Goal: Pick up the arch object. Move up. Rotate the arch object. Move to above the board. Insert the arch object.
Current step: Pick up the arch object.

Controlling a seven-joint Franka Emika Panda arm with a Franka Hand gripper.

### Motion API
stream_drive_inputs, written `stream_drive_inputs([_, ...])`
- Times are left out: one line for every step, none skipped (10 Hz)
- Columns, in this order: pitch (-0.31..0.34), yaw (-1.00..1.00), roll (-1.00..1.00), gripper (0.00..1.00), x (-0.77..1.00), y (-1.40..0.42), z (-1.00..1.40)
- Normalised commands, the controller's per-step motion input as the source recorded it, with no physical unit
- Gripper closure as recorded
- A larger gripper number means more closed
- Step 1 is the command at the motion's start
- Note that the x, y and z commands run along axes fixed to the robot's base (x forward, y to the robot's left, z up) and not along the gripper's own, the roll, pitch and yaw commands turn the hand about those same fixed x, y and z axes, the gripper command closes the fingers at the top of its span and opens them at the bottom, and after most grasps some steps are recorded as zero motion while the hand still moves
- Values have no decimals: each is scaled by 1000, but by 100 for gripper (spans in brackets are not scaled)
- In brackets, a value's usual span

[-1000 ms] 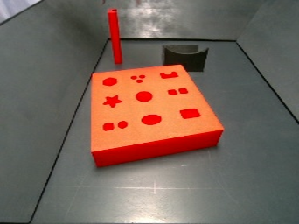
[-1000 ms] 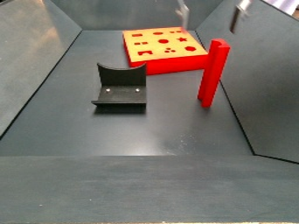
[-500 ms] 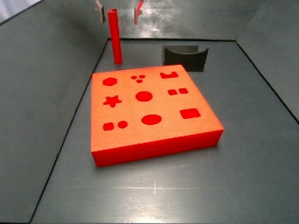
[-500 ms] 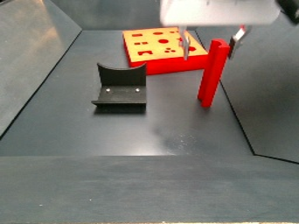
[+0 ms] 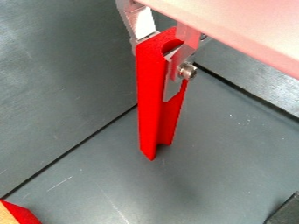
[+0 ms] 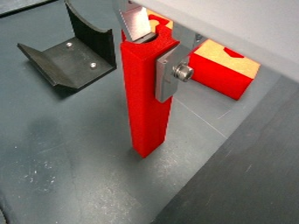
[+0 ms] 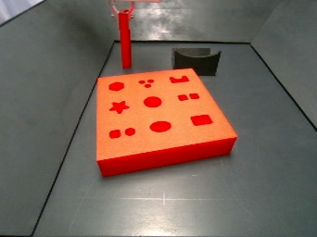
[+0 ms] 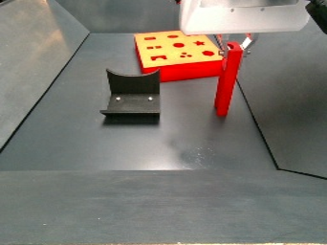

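The arch object, a long bright red bar, stands upright on the dark floor in both side views [image 7: 124, 42] [image 8: 227, 81] and both wrist views [image 5: 155, 105] [image 6: 145, 105]. My gripper [image 7: 124, 9] [image 8: 235, 43] is at its top end. In both wrist views the gripper [image 5: 158, 57] [image 6: 149, 57] has its silver fingers [image 6: 167, 79] pressed against two opposite sides of the bar's top, shut on it. The bar's foot still rests on the floor. The board [image 7: 186, 139] [image 8: 185, 72], an orange-red slab with darker shaped holes, lies apart from the bar.
A dark grey block with an arched cut-out [image 7: 198, 58] [image 8: 132, 96] [image 6: 70, 57] stands on the floor near the board. A corner of the board [image 6: 222, 70] shows behind the bar. Sloping grey walls enclose the floor on all sides.
The gripper has come down over the bar's top and its fingers, spread wide half a second ago, have closed onto the bar. The bar still stands in the same spot.
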Motion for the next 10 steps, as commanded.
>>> stream_drive_inputs([0, 0, 0, 100, 0, 0, 0])
stream_drive_inputs([0, 0, 0, 100, 0, 0, 0])
stream_drive_inputs([0, 0, 0, 100, 0, 0, 0])
stream_drive_inputs([0, 0, 0, 100, 0, 0, 0])
stream_drive_inputs([0, 0, 0, 100, 0, 0, 0])
stream_drive_inputs([0, 0, 0, 100, 0, 0, 0])
stream_drive_inputs([0, 0, 0, 100, 0, 0, 0])
stream_drive_inputs([0, 0, 0, 100, 0, 0, 0])
stream_drive_inputs([0, 0, 0, 100, 0, 0, 0])
stream_drive_inputs([0, 0, 0, 100, 0, 0, 0])
